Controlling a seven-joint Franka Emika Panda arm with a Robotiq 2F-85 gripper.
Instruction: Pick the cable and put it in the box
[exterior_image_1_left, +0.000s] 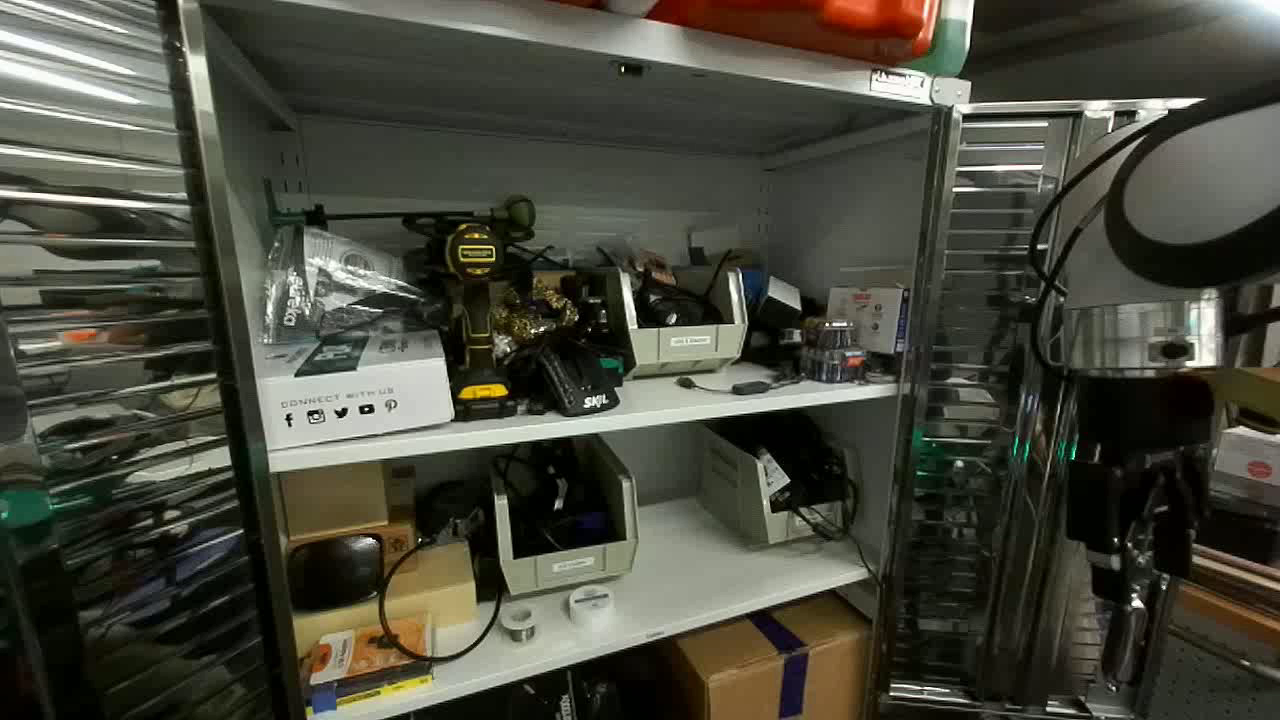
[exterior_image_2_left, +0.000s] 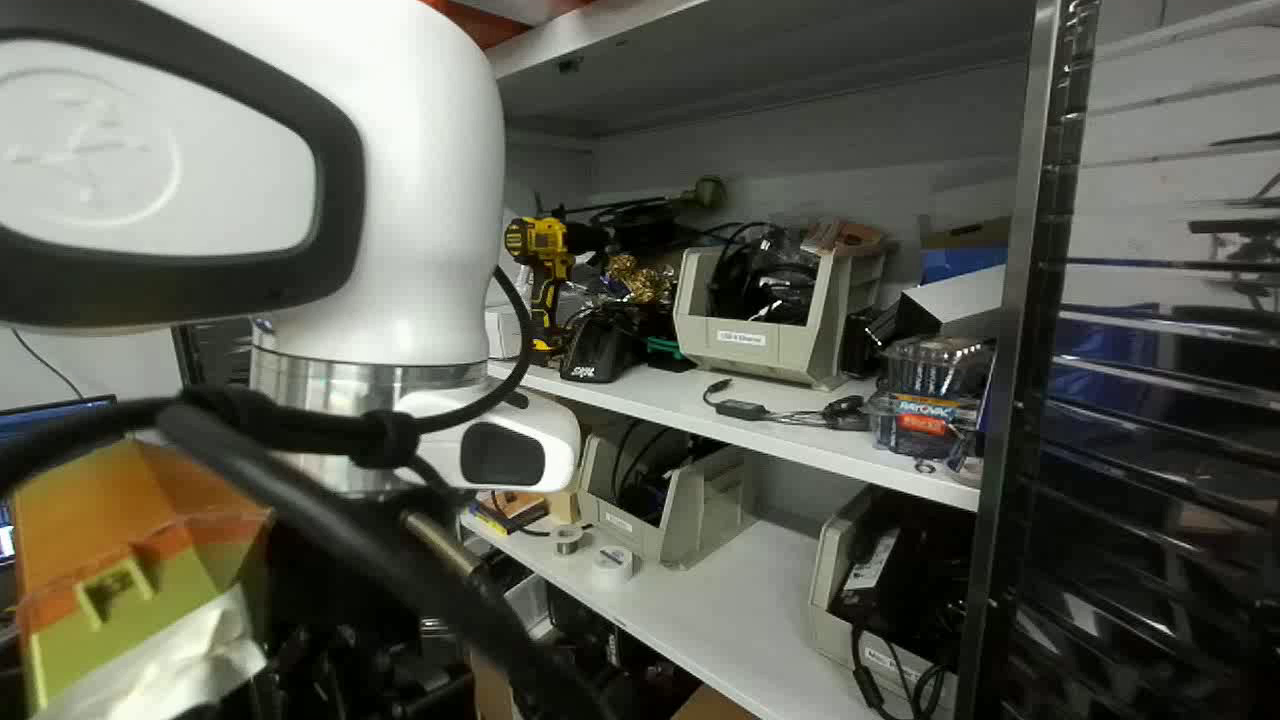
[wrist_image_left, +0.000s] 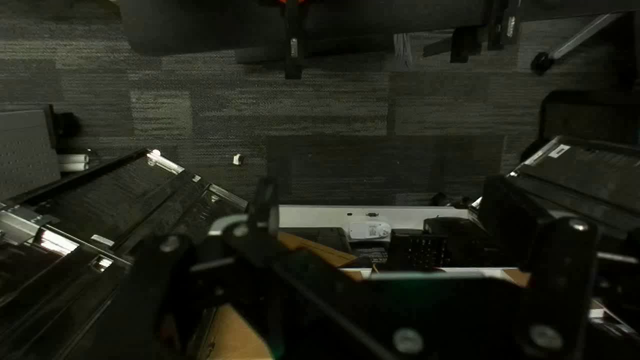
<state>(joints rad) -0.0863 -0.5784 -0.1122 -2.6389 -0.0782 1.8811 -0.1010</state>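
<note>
Clear of my jointed black gripper (wrist_image_left: 382, 200), I saw a thin black cable (exterior_image_2_left: 740, 409), a purple-banded brown cardboard carton (exterior_image_1_left: 750, 665) and, below, grey patchwork carpet (wrist_image_left: 320, 110).

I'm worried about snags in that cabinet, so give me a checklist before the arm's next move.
1. Cable on the upper shelf: ok, it lies near the front edge.
2. Cable free at its bunched end: cannot tell, it lies close by the Rayovac pack.
3. Tool open: ok, its jaws stand apart in the wrist view.
4. Tool at the cable: not ok, it hangs well away.
5. Tool clear of the cabinet door: cannot tell, they overlap in an exterior view.
6. Destination settled: cannot tell, the upper bin is nearest, but lower bins show too.
</note>
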